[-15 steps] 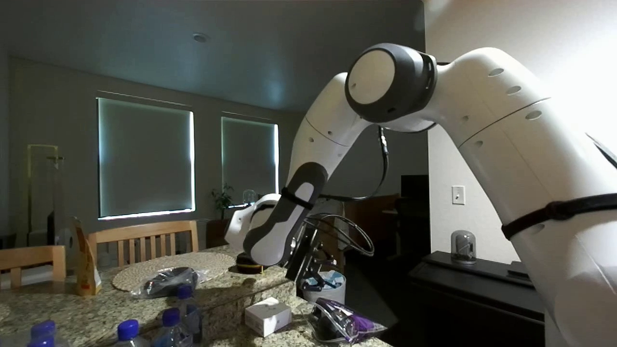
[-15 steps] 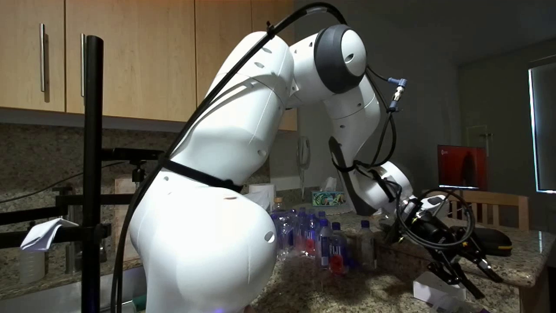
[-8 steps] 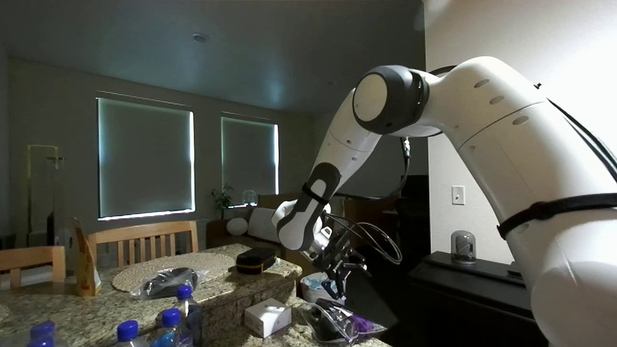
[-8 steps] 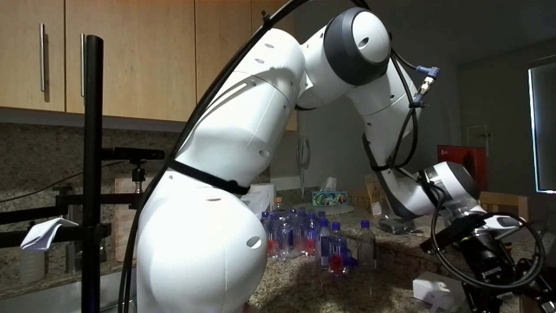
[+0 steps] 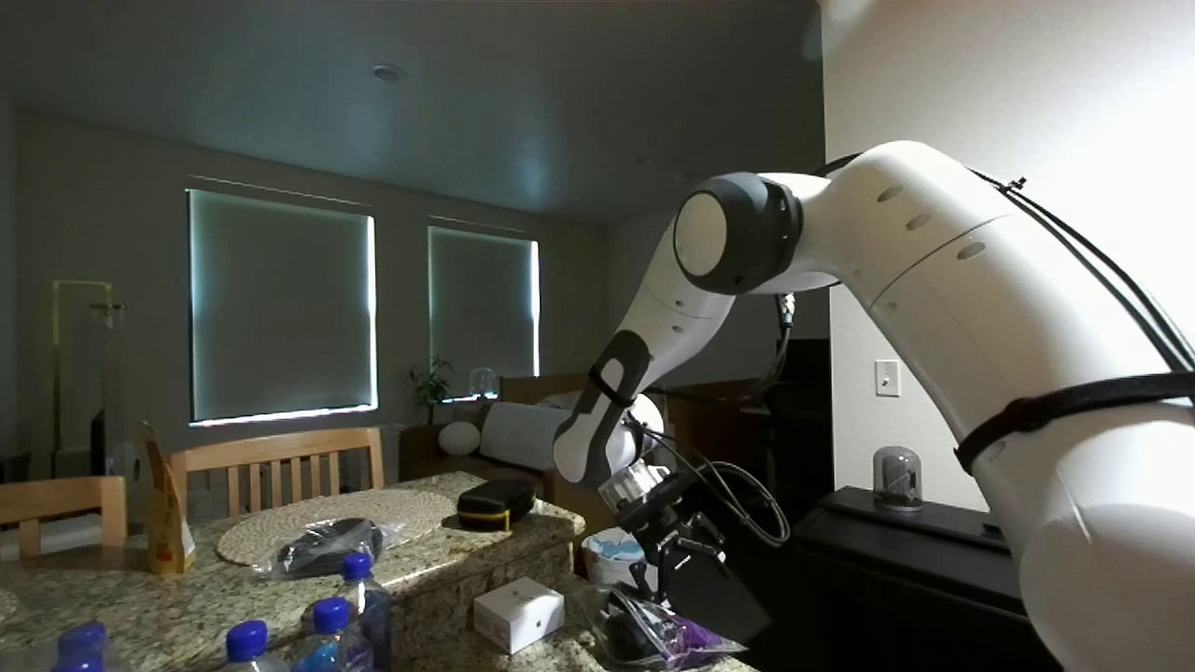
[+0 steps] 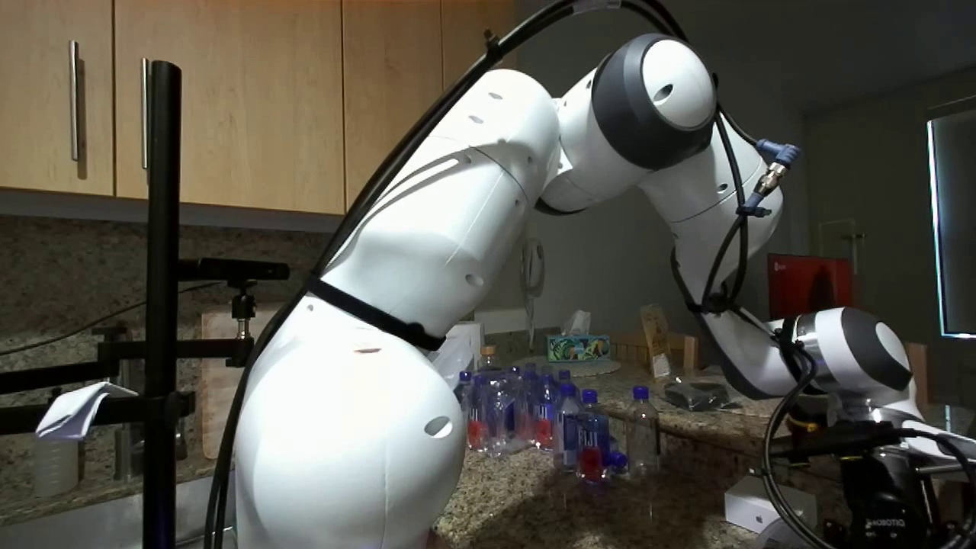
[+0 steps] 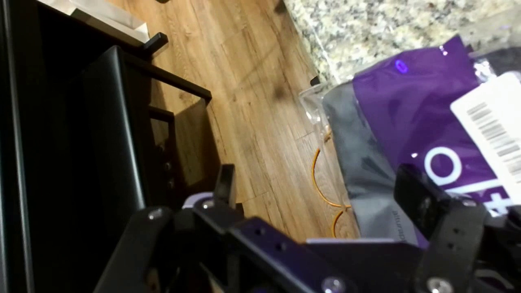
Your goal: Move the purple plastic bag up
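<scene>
A purple plastic bag (image 7: 407, 114) lies on the granite counter (image 7: 362, 30), apparently overhanging its edge. There the gripper (image 7: 319, 183) is spread, one jaw over the bag, one past it, presumably to pinch that side.

Gripper (image 7: 316, 183): fingers (image 7: 416, 191) stood apart.
Purple plastic bag (image 7: 411, 106): lay partly behind one finger, contact unclear.
Counter (image 7: 378, 28): lay beyond the gripper.
Floor (image 7: 256, 138): showed between the fingers.

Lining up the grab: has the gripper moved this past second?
Yes. In an exterior view, the gripper has shifted lower and picture-right relative to the white box.
</scene>
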You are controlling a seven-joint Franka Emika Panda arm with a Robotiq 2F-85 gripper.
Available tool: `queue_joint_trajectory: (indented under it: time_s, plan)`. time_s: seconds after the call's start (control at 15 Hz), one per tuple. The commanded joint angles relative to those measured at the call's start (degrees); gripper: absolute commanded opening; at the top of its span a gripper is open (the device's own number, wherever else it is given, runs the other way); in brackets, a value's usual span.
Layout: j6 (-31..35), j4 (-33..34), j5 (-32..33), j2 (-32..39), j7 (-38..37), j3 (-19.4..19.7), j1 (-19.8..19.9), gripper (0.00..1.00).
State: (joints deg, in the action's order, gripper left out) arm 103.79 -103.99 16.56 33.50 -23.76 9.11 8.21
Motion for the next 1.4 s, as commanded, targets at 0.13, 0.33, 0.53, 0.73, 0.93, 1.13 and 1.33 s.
queue_joint_trajectory:
  time_s: [0.13, 0.33, 0.53, 0.73, 0.93, 1.13, 1.33]
  plan:
    - [2.3, -1.26, -8.89, -0.7, 7.89, -3.1, -1.07, 1.0]
    - [3.3, -2.62, -12.56, -2.13, 12.22, -6.23, -2.54, 1.0]
    - [3.74, -3.27, -14.38, -2.58, 14.58, -7.96, -4.59, 1.0]
    - [1.95, -1.46, -12.67, -3.06, 13.3, -7.68, -7.21, 1.0]
    - [-3.13, 1.84, -8.96, -4.91, 12.01, -6.79, -9.94, 1.0]
    - [-7.65, 6.66, -4.48, -6.74, 14.1, -7.36, -12.01, 1.0]
    - [-9.16, 13.09, -1.78, -4.52, 21.04, -9.23, -12.8, 1.0]
